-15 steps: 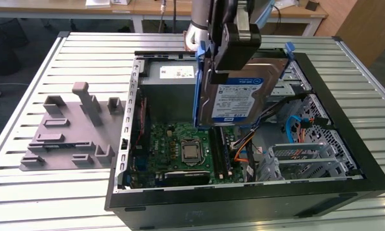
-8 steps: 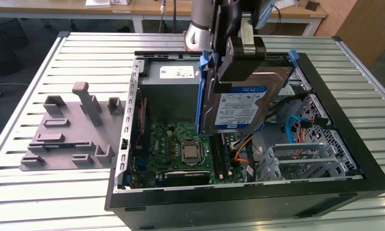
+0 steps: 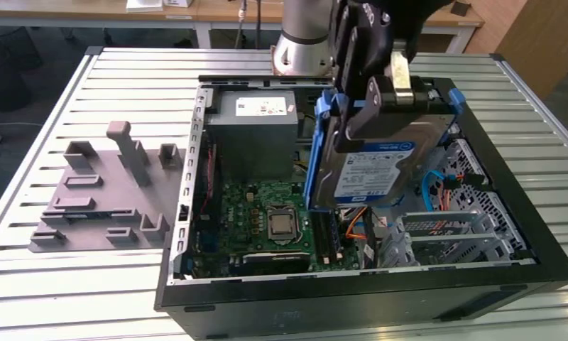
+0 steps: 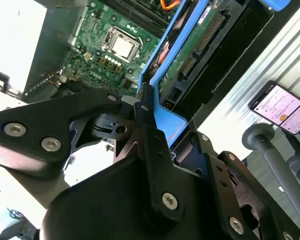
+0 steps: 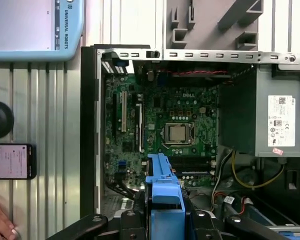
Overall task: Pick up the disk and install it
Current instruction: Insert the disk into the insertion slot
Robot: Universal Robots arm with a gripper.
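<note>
pickup done: hand clamped on the disk, held tilted over the open pc case (not seated yet); install left, imo.

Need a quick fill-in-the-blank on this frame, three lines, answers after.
The hand holds the disk, whose side rails are ___.
Under it lies the open computer case with a ___ motherboard.
The grey fixture sits on the exterior view's ___ of the case.
Answers: blue; green; left.
</note>
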